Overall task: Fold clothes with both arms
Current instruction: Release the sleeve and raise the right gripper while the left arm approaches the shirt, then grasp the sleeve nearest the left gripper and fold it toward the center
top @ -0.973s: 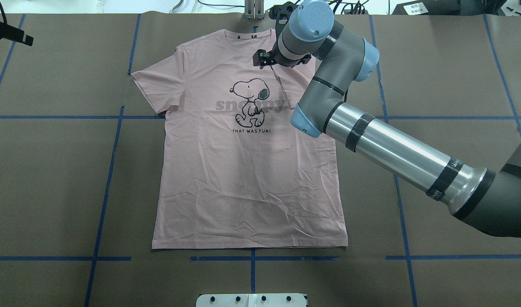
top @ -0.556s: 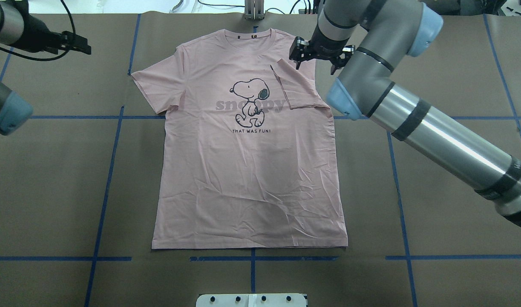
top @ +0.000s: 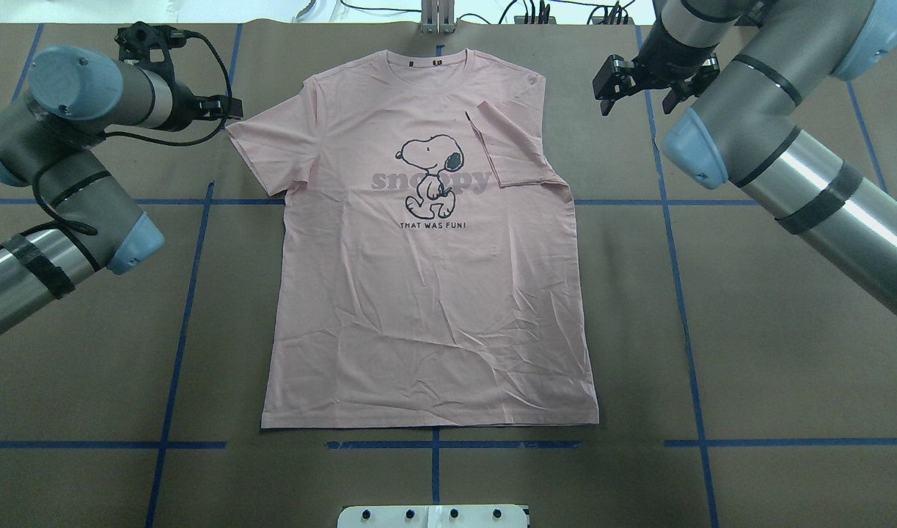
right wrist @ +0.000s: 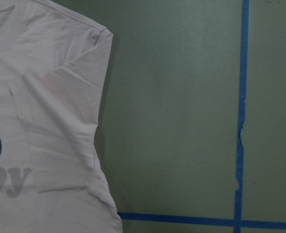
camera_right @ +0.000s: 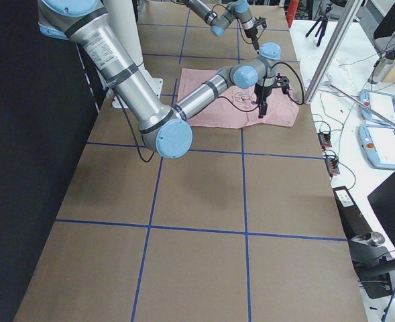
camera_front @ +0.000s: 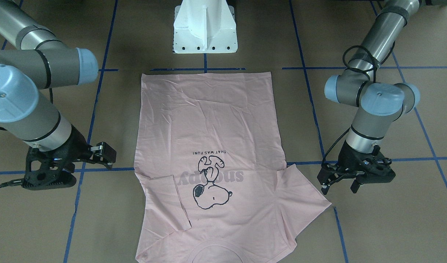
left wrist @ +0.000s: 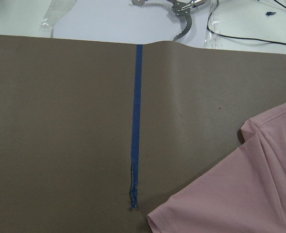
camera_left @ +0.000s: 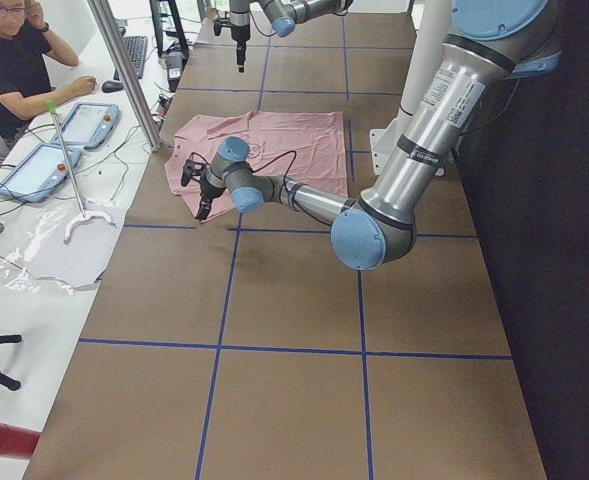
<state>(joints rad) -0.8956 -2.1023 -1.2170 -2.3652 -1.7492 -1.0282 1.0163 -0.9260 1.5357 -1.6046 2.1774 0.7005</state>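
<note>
T-shirt (top: 426, 293), chest print: grey "snoopy" across cartoon dog (top: 430, 170); black "THAT WAS FUN!" at dog's 6 o'clock. Left arm (camera_left: 419, 145): tube lettering, possibly maker's mark, illegible.

The T-shirt (top: 426, 308) is soft matt cloth, finely creased, its print flat black. The table cover (top: 771, 352) looks like matt brown paper, with faintly glossy blue tape (top: 89, 444). The right arm (top: 822, 198) is shiny smooth metal — its joint caps (top: 694, 158) smooth pale-blue plastic
</note>
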